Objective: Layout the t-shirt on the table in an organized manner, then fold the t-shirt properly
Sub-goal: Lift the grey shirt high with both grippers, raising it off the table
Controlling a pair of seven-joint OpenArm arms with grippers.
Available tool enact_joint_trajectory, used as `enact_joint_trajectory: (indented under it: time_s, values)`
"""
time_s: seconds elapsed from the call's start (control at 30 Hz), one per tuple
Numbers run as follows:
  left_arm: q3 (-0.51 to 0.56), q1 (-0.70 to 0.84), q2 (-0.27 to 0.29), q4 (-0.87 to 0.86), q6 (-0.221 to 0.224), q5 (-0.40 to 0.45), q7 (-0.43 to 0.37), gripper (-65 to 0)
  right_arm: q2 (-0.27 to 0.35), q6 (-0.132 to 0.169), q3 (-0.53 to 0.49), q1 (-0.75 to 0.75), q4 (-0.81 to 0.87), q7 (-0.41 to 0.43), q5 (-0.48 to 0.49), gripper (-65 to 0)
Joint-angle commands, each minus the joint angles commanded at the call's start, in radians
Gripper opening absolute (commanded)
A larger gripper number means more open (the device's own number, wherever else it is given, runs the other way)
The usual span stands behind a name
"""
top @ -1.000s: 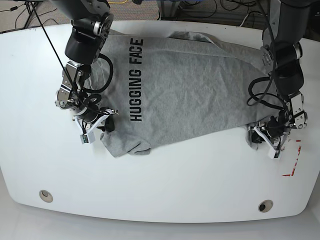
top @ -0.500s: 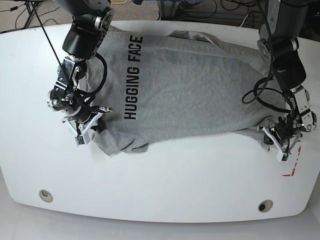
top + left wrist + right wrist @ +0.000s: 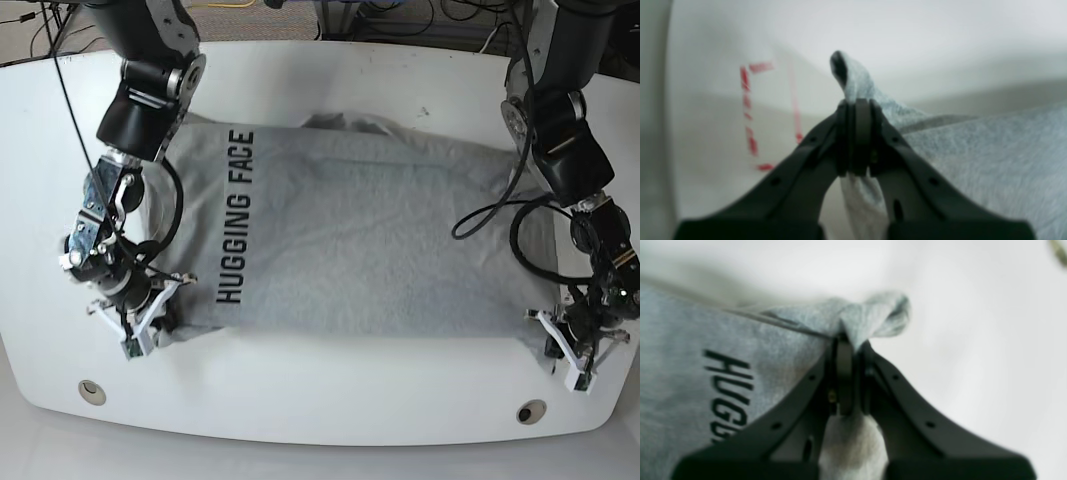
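Note:
The grey t-shirt [image 3: 370,240] lies stretched across the white table [image 3: 330,405], with its "HUGGING FACE" lettering [image 3: 233,218] face up near the base view's left. My right gripper [image 3: 150,322] is shut on the shirt's front-left corner, and in the right wrist view that gripper [image 3: 848,345] pinches a bunched fold [image 3: 873,315] beside the letters [image 3: 728,386]. My left gripper [image 3: 562,352] is shut on the front-right corner. In the left wrist view this gripper [image 3: 856,104] clamps a peak of cloth [image 3: 853,78].
Two round grommet holes [image 3: 91,391] [image 3: 531,411] sit near the table's front edge. A red tape mark [image 3: 750,113] lies on the table just past my left gripper. Cables and floor clutter [image 3: 400,20] lie beyond the far edge.
Both grippers have dragged the shirt toward the front edge and further apart. The cloth now lies flatter and more stretched, and the crumpled front-left corner is pulled out.

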Motion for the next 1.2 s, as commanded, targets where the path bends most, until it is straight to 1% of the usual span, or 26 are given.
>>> enact_joint_trajectory:
  time_s: [0.1, 0.17, 0.2, 0.27, 0.3, 0.37, 0.4, 0.43, 0.5, 0.63, 0.73, 0.83, 0.97, 1.03, 1.13, 1.2]
  values:
    - [-0.002, -0.049, 0.0, 0.072, 0.0, -0.021, 0.058, -64.6, 0.021, 0.0, -0.028, 0.069, 0.021, -0.028, 0.002, -65.0]
    - [-0.002, -0.074, -0.005, 0.13, 0.0, -0.048, 0.107, -64.6, 0.038, 0.0, -0.043, 0.129, 0.048, -0.061, -0.002, -65.0]
    - [-0.002, -0.086, -0.006, 0.157, 0.0, -0.057, 0.121, -64.6, 0.046, 0.0, -0.046, 0.152, 0.055, -0.077, -0.003, -65.0]
    - [-0.002, -0.147, -0.008, 0.252, 0.0, -0.075, 0.166, -64.6, 0.064, 0.0, -0.051, 0.245, 0.069, -0.123, 0.002, -65.0]
    - [-0.002, -0.16, -0.008, 0.269, 0.0, -0.077, 0.175, -64.6, 0.068, 0.0, -0.051, 0.267, 0.071, -0.133, 0.002, -65.0]
    - [-0.002, -0.229, -0.011, 0.322, 0.0, -0.077, 0.226, -64.6, 0.083, 0.0, -0.052, 0.358, 0.071, -0.176, 0.002, -65.0]
    - [-0.002, -0.247, -0.011, 0.33, 0.0, -0.077, 0.236, -64.6, 0.086, 0.0, -0.052, 0.376, 0.071, -0.184, 0.002, -65.0]
    - [-0.002, -0.307, -0.021, 0.345, 0.0, -0.077, 0.272, -64.6, 0.1, 0.0, -0.052, 0.436, 0.071, -0.212, 0.002, -65.0]
    - [-0.002, -0.382, -0.028, 0.348, 0.0, -0.078, 0.304, -64.6, 0.107, 0.0, -0.052, 0.496, 0.071, -0.238, 0.002, -65.0]
    - [0.006, -0.497, -0.031, 0.347, 0.0, -0.078, 0.316, -64.6, 0.117, 0.0, -0.081, 0.611, 0.071, -0.272, 0.003, -64.8]
    - [0.021, -0.557, -0.031, 0.334, 0.0, -0.077, 0.316, -64.6, 0.146, 0.0, -0.132, 0.675, 0.071, -0.284, 0.003, -64.8]
    - [0.051, -0.586, -0.029, 0.319, 0.0, -0.078, 0.318, -64.6, 0.161, 0.0, -0.169, 0.7, 0.072, -0.29, 0.003, -64.8]
    - [0.055, -0.574, -0.025, 0.322, 0.0, -0.078, 0.318, -64.6, 0.167, 0.0, -0.169, 0.678, 0.127, -0.304, -0.005, -64.8]
    - [0.054, -0.537, -0.025, 0.327, 0.0, -0.08, 0.318, -64.6, 0.169, 0.0, -0.157, 0.62, 0.169, -0.319, -0.003, -64.8]
    - [0.052, -0.466, -0.023, 0.333, 0.0, -0.081, 0.318, -64.6, 0.169, 0.0, -0.109, 0.52, 0.241, -0.328, 0.002, -64.8]
    - [0.051, -0.402, -0.023, 0.371, 0.0, -0.081, 0.318, -64.6, 0.169, 0.0, -0.078, 0.43, 0.299, -0.331, 0.002, -64.8]
